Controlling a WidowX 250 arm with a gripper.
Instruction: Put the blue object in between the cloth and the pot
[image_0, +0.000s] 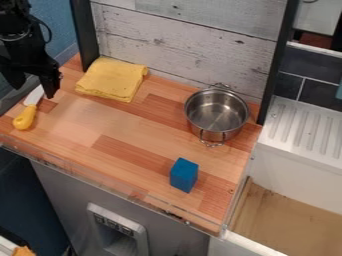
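Near front edge of wooden counter (120, 125), blue block (184, 175) stands upright, well apart from gripper (32, 89). Gripper hangs at upper left, fingers spread apart. Shiny pot (215, 116) sits behind block, near back wall (187, 47). Wood runs between pot and yellow cloth (112, 79). Knife (27, 116) lies near gripper, blade tip hidden. Arm (13, 22) cut off by view's edge.

Decent gap on the desk (100, 122) between the cloth (112, 80) and pot (217, 112), tbh, but the back wall (187, 42) boxes it in behind.
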